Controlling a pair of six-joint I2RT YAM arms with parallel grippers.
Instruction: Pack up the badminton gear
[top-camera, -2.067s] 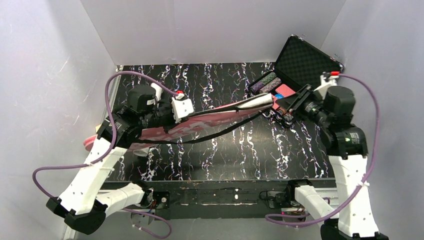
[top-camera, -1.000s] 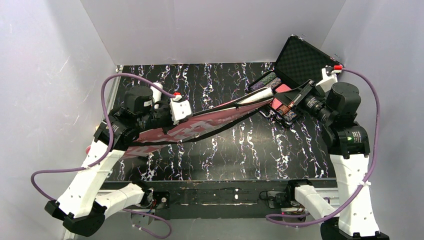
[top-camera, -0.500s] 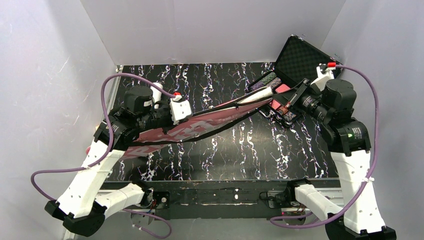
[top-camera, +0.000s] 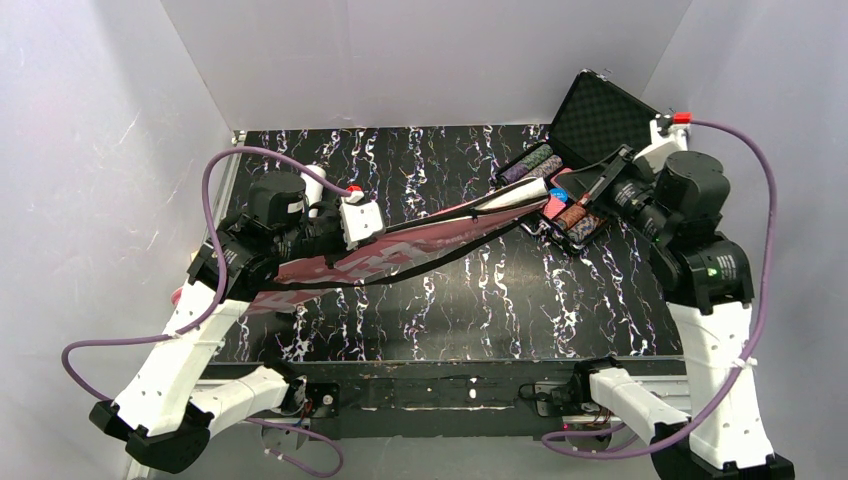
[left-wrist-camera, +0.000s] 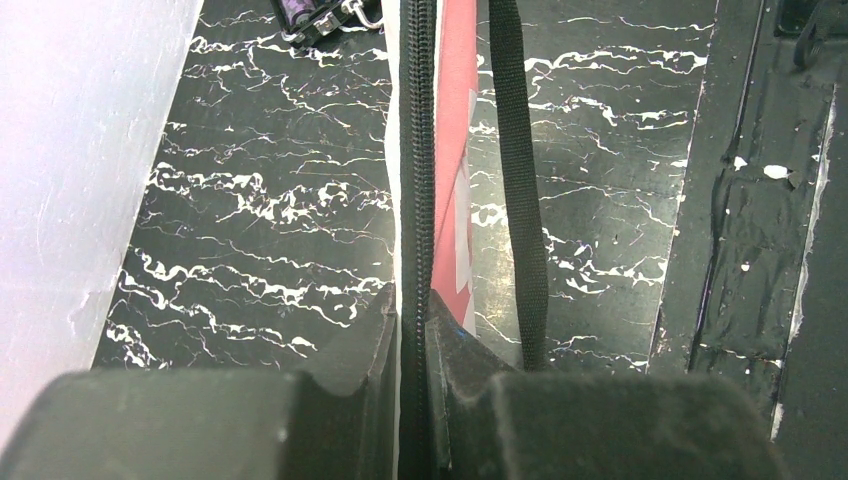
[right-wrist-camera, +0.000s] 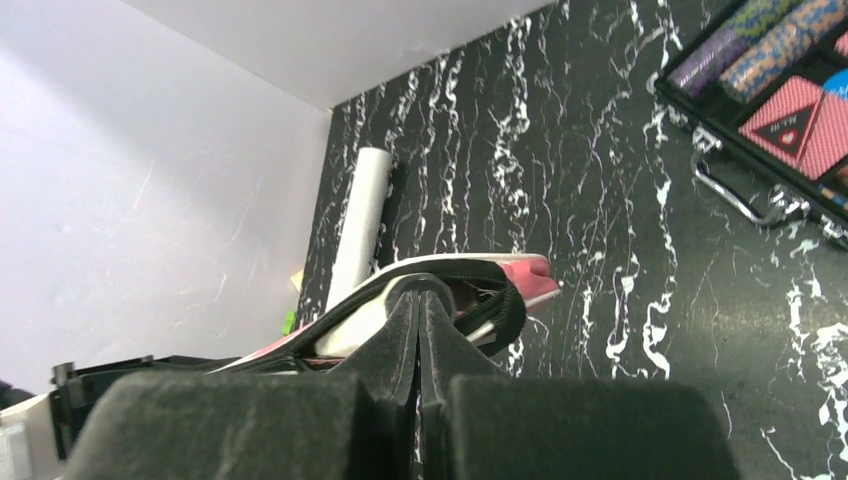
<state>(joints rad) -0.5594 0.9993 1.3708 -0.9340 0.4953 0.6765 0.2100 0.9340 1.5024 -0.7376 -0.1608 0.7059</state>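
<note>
**Chip case open at the far right**

The black case sits at the far right corner of the black marbled table, lid up and foam lining showing. Rows of poker chips lie inside beside red cards. A metal handle juts from its front edge. White walls stand around.

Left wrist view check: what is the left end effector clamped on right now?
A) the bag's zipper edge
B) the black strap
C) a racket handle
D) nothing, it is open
A: the left end effector is shut on the black zipper along the edge of the pink bag, while the black strap passes beside it, outside the fingers.
</note>
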